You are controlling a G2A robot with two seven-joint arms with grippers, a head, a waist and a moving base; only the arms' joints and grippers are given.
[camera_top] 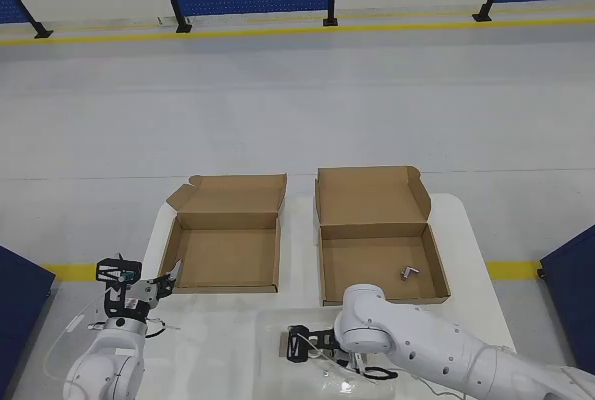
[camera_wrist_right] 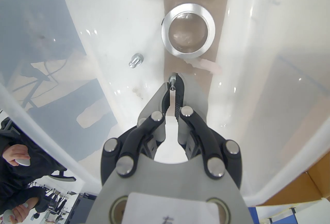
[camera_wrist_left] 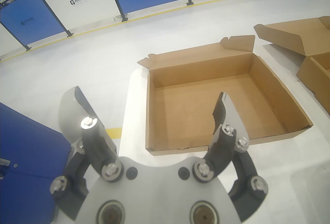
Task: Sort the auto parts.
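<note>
Nearest, down inside the clear bin (camera_wrist_right: 257,106): right tool (camera_wrist_right: 172,85) pressed almost together, pinching a small bolt (camera_wrist_right: 172,79) at the very tips. Long axis of that bolt seemingly in line with the fingers, pointing away from the wrist; too small to be sure. Shallow hold, so judged easy to lose on a quick swing.

Just past the tips, on the bin floor: a silver ring (camera_wrist_right: 188,30), lying flat, apart from the tool. Off to one side, 1 more loose bolt (camera_wrist_right: 135,60), touching neither ring nor tool.

Over at the left edge of the table (camera_top: 217,310): left tool (camera_wrist_left: 149,96) spread wide, gripping nothing, hovering just short of the near wall of the left box (camera_top: 227,260).

Farther out, beyond the bin: 2 open cardboard boxes side by side, left box and right box (camera_top: 367,265). Inside the right one, toward its near right corner, 1 small part (camera_top: 409,270).

Judged step: lifting the pinched bolt out, then carrying it forward. From the top view, right tool about level with the gap between the 2 boxes, so neither far off; right box on that arm's own side, left box nearer the other arm. Probably bound for the right box, given the similar small part there, though not certain. Calls for a straight rise first to clear the bin wall.
</note>
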